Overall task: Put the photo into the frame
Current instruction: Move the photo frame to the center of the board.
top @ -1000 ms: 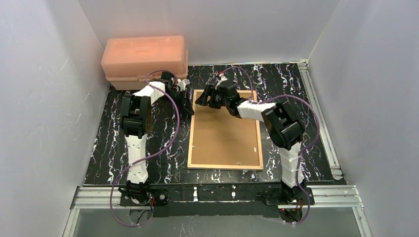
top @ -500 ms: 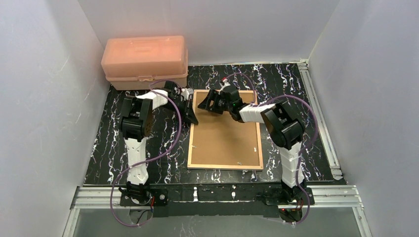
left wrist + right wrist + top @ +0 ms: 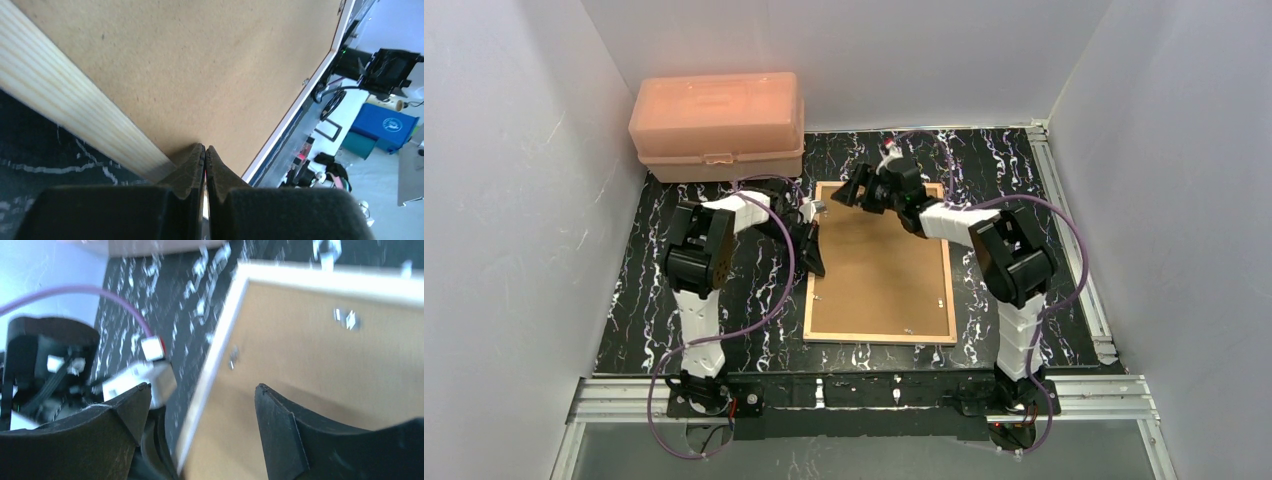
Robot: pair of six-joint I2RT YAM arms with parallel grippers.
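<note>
The frame (image 3: 879, 338) lies back-up on the worktop (image 3: 1024, 200), with the brown backing board (image 3: 884, 280) seated inside its wood rim. Photo: not in view anywhere; cannot tell whether it sits under the board. Left arm (image 3: 699, 250): jaws pressed together, gripping nothing, tips down at the frame's left rim where wood meets board. Right arm (image 3: 1009, 255): jaws spread wide and empty, hovering over the frame's far-left corner. Pink box (image 3: 716, 125) beyond the frame, lid down. My read: early stage. The board likely has to come out, then the photo goes in and the board back on.
</note>
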